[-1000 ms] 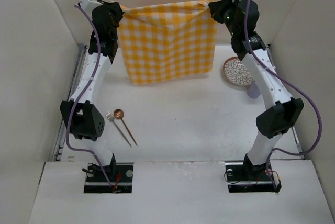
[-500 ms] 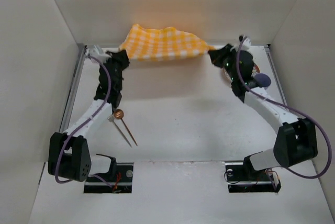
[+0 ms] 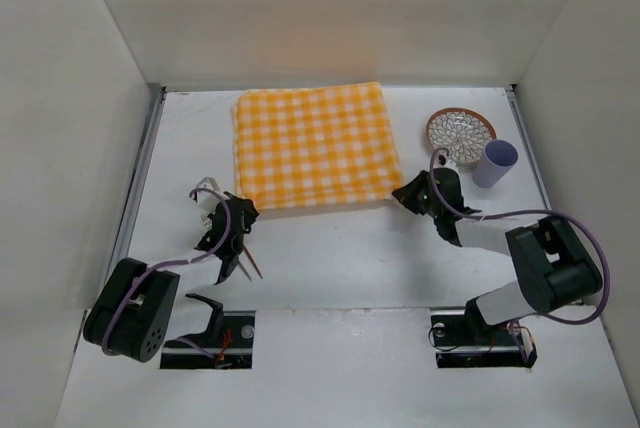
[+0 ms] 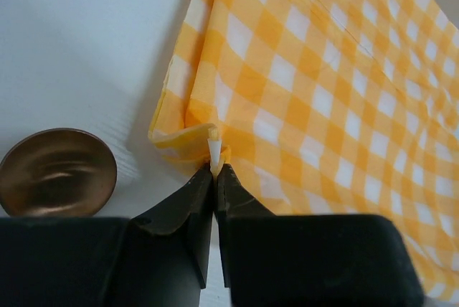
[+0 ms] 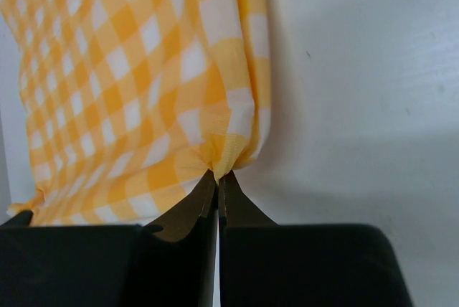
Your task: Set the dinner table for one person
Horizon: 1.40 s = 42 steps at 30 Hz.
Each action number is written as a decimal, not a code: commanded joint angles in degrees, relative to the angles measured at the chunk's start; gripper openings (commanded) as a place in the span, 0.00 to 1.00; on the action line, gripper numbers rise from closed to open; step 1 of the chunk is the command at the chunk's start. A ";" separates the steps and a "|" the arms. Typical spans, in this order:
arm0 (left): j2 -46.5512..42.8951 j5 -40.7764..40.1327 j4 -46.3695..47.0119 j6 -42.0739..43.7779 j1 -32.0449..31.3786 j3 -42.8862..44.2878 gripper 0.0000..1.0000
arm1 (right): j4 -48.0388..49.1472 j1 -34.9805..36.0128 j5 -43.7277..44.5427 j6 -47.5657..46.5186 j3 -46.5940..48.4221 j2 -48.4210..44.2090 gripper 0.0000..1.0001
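Dinner table (image 3: 330, 248): large matte-white top with a metal rail (image 3: 140, 183) along its left edge, filling the floor of a white-walled enclosure, both arm bases at its near edge. Checked cloth (image 3: 310, 145): yellow and white, spread flat over the far-centre of the table, its two near corners lifted into small puckers. Left gripper (image 3: 238, 213): low over the table at the cloth's near-left corner; in the left wrist view the fingers (image 4: 193, 203) are pressed together, pinching a folded nub of the cloth's hem. Right gripper (image 3: 408, 194): low at the near-right corner; in the right wrist view the fingers (image 5: 188, 217) are closed on a gathered tip of cloth. Copper spoon (image 4: 57, 172): bowl resting on bare table just left of the left fingers, near the cloth corner but apart from it. Utensil handles (image 3: 250, 266): two thin shafts emerging from under the left gripper toward the near edge; their heads are hidden in the top view. Patterned plate (image 3: 460, 131): far right, clear of the cloth. Lavender cup (image 3: 495, 163): just beside the plate on its near-right side, close behind the right arm.
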 commanded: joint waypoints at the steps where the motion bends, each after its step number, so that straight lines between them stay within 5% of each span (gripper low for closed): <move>1: -0.26 -2.32 1.64 -0.94 0.48 -1.32 0.05 | 4.25 0.24 1.35 2.61 -3.71 -2.55 0.04; 9: 4.67 -2.06 1.47 -0.94 0.22 2.46 0.05 | -0.83 1.30 4.24 3.93 -8.82 -8.96 0.07; 18: -8.06 -2.85 -12.84 -1.11 -0.66 -0.44 0.10 | -10.41 1.73 10.22 2.00 -7.33 -13.54 0.13; 24: -19.74 -2.41 -24.09 -1.55 -3.90 0.87 0.20 | -15.16 2.61 14.61 1.03 -5.66 -16.69 0.50; 29: -27.76 -8.81 -31.14 -1.55 -9.18 3.77 0.27 | -22.54 4.63 20.93 -3.01 -1.62 -25.04 0.57; 36: -7.50 -7.60 -21.05 -1.11 -12.26 11.59 0.30 | -16.16 10.61 19.54 -5.47 4.09 -16.29 0.18; 42: 5.45 -6.01 -15.50 -3.22 -11.21 13.10 0.30 | -9.37 10.70 17.00 -1.71 4.81 -4.50 0.15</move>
